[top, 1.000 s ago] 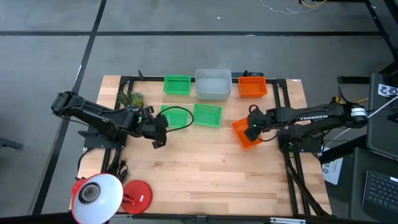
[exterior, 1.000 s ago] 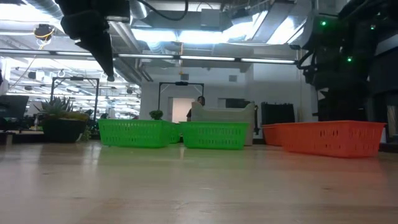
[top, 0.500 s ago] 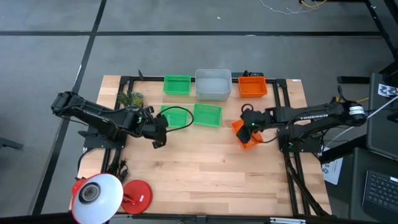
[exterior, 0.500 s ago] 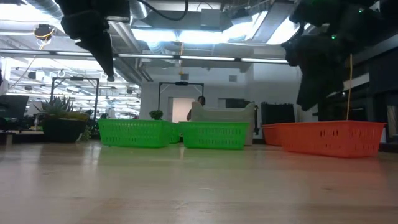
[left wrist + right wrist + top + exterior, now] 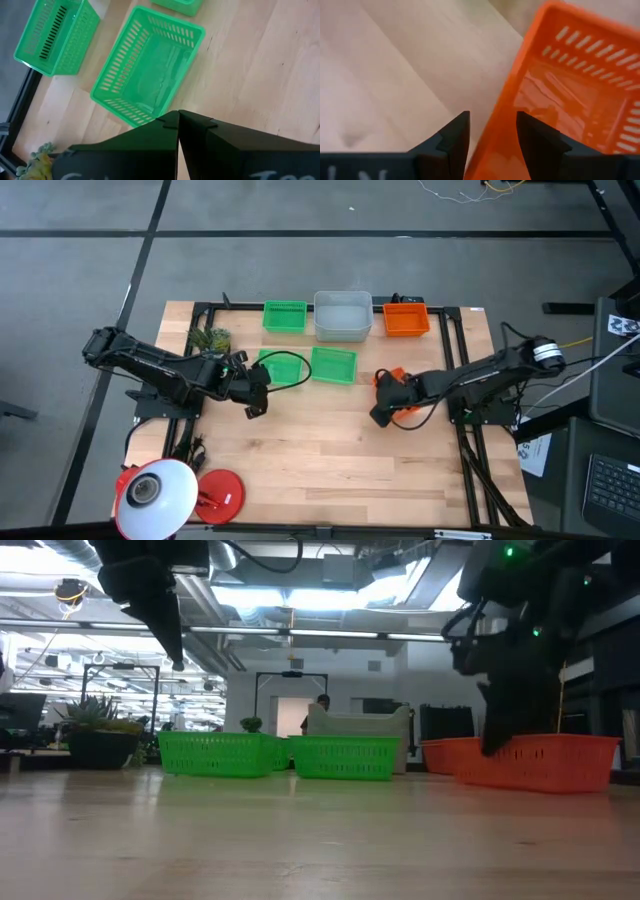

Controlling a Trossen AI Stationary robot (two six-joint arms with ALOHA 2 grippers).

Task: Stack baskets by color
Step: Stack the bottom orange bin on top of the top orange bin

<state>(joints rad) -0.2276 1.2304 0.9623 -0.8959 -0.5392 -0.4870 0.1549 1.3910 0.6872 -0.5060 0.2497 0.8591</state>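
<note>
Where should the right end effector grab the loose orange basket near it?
On the orange basket, take the thin near long wall from above. It sits upright with its mouth open, and the open right end effector already straddles that rim, one finger on either side.

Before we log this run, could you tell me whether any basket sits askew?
Yes: the orange basket under the open right gripper lies turned at an angle to the table's edges, while the green and grey baskets sit square.

Green baskets (image 5: 284,316) (image 5: 333,364) (image 5: 283,369), grey-white basket (image 5: 343,316), orange baskets (image 5: 406,318) (image 5: 400,393), all upright on wood.
</note>
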